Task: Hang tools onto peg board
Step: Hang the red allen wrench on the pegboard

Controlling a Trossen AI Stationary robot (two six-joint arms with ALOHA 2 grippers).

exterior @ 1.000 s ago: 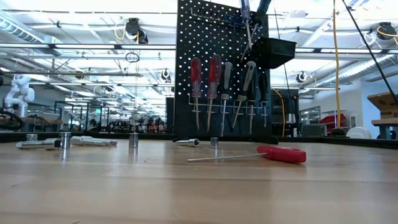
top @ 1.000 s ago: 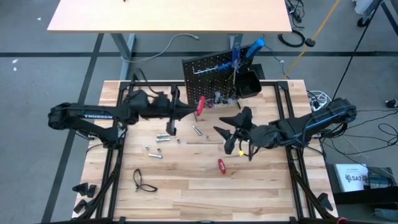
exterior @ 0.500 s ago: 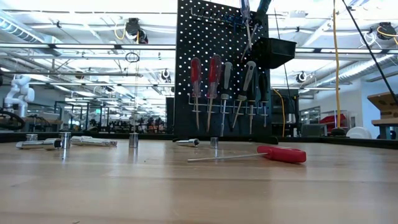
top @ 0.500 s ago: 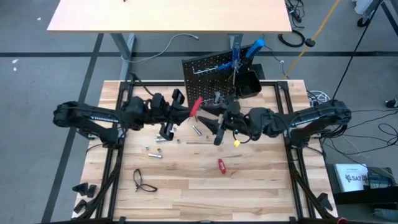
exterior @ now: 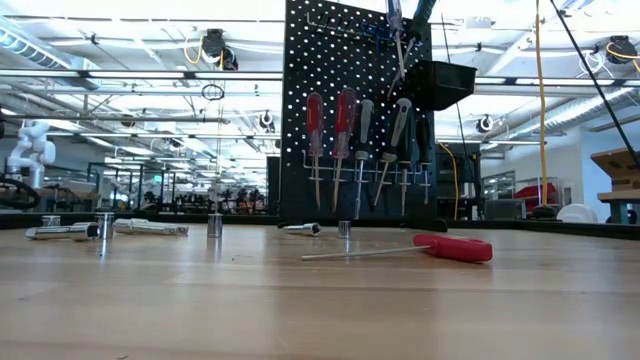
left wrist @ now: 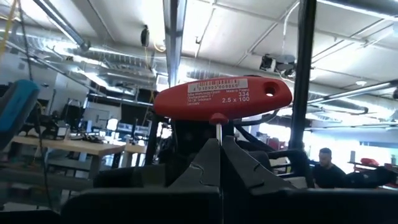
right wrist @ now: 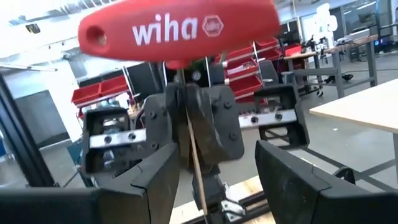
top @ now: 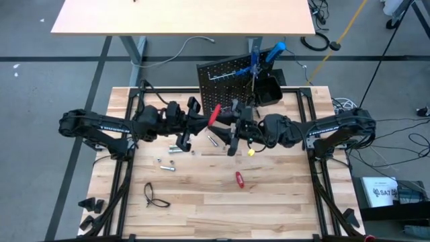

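one red t-handle key (top: pixel 213 115) is held in the air between the two arms, in front of the peg board (top: pixel 226 75) and above the middle of the table (top: pixel 282 202). the left gripper (top: pixel 199 121) is clamped on its thin shaft just under the handle, as the left wrist view shows, with the shaft upright and the handle's long axis lying crosswise on top. in the high view the handle runs on a slant, from near the left gripper up toward the board. one face of the handle reads "334" and "2.5 x 100" under a barcode label (left wrist: pixel 219 88); the other face carries "wiha" (right wrist: pixel 165 28) in white. the right gripper (top: pixel 233 132) faces it from just beside, its fingers (right wrist: pixel 155 176) spread apart on either side of the shaft, touching nothing as far as the view tells.

on the board, a row of screwdrivers (exterior: pixel 362 150) hangs from the silver rail, red and grey handles up, blades down, with a small black bin (top: pixel 269 90) at the board's right. a red-handled screwdriver (exterior: pixel 452 247) lies flat on the table, blade pointing left in the low view. small silver bits (top: pixel 168 160) and sockets are scattered near the left arm, a yellow piece (top: pixel 250 152) is attached to the right arm's cable by the gripper, and a pair of glasses (top: pixel 153 195) rests nearer the front edge.
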